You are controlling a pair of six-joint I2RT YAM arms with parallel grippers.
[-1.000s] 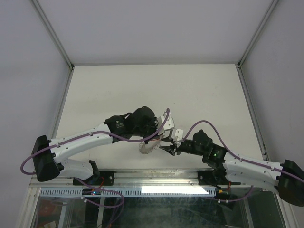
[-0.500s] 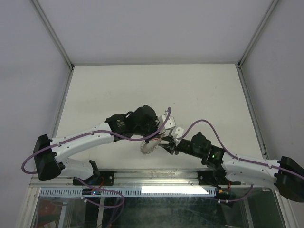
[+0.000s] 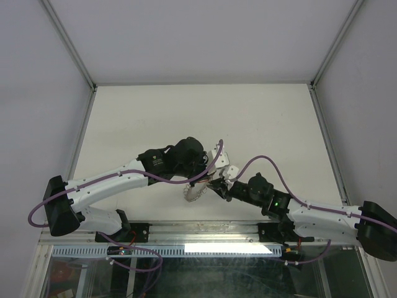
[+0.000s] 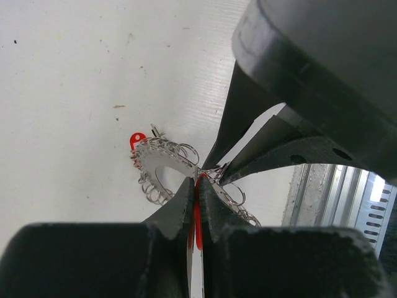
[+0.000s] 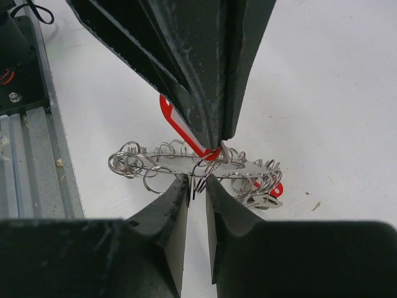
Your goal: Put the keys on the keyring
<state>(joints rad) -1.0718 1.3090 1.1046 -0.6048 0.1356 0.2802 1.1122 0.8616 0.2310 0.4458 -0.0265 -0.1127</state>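
Left wrist view: red tag pinched in the left gripper, only a thin edge on show, lower end lost between the fingers; right gripper blurred, body cut off by the top and right edges. Right wrist view: tag's upper part behind the left fingers; its small key lost among the loops (can't pick it out). Thin wire stands in the narrow gap of the right fingers, touching or not unclear. Second red bit on the key ring half buried in loops. Top view: ring mostly under both grippers, only a pale arc showing; single keys too small to tell apart, tag just a thin red edge at the left gripper.
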